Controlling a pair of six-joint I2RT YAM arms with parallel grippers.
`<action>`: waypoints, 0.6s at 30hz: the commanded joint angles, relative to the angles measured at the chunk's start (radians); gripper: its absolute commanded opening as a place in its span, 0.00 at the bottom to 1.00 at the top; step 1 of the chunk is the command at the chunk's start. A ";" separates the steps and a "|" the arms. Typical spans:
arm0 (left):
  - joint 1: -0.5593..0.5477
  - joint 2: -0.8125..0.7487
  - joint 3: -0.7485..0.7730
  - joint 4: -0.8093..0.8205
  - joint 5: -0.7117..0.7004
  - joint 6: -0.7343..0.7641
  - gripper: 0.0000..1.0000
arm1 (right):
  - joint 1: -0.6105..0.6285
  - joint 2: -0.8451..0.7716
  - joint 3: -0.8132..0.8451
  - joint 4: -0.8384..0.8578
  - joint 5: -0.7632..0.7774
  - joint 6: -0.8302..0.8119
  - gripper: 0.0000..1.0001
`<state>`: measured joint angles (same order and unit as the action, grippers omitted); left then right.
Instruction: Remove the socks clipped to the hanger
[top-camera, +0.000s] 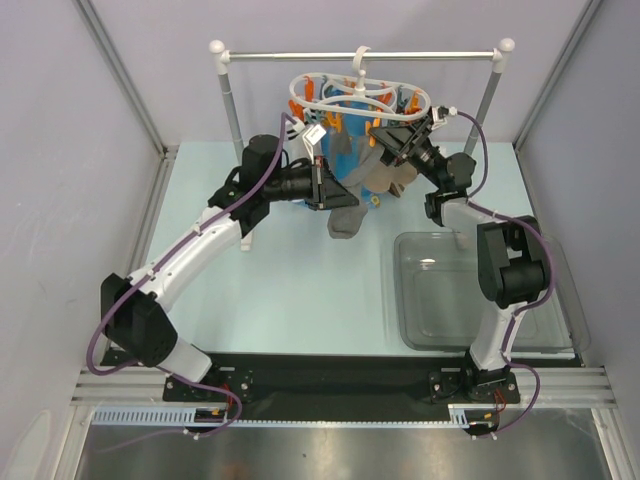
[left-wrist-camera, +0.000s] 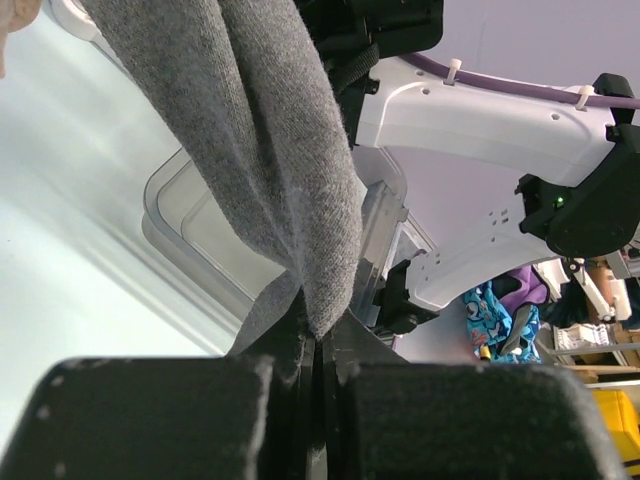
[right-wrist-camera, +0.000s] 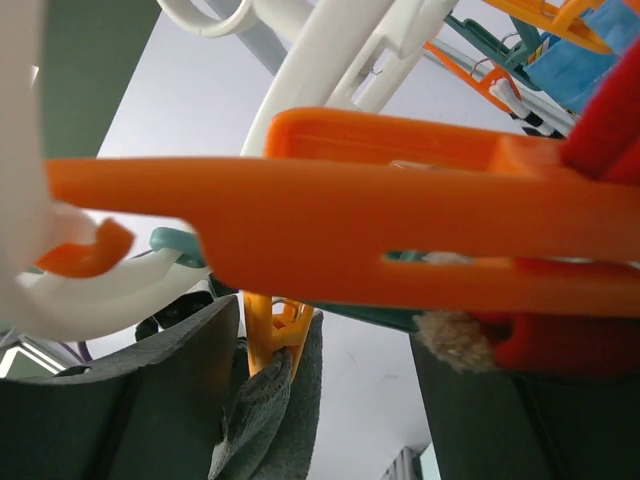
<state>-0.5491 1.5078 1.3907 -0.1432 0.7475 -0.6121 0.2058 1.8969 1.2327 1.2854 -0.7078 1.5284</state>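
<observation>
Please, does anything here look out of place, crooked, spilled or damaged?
Nothing stands out. The hanger hangs from the rail, the left gripper pinches the grey sock, and the clear bin sits flat, nothing spilled.

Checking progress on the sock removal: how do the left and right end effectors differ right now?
The left end effector is shut on the grey sock, below the hanger; the right end effector is up at an orange clip, jaws apart. Both reach toward the same hanger.
</observation>
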 joint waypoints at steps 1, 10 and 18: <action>0.011 0.003 0.050 0.001 0.033 0.006 0.00 | 0.004 0.004 0.050 0.273 0.022 0.047 0.73; 0.017 0.008 0.036 0.008 0.033 0.005 0.00 | -0.003 0.014 0.099 0.296 0.024 0.088 0.62; 0.018 0.017 0.036 0.014 0.032 0.000 0.00 | -0.008 0.014 0.113 0.296 0.033 0.102 0.50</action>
<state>-0.5388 1.5215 1.3914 -0.1448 0.7483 -0.6113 0.2028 1.9076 1.3018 1.2964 -0.6960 1.6211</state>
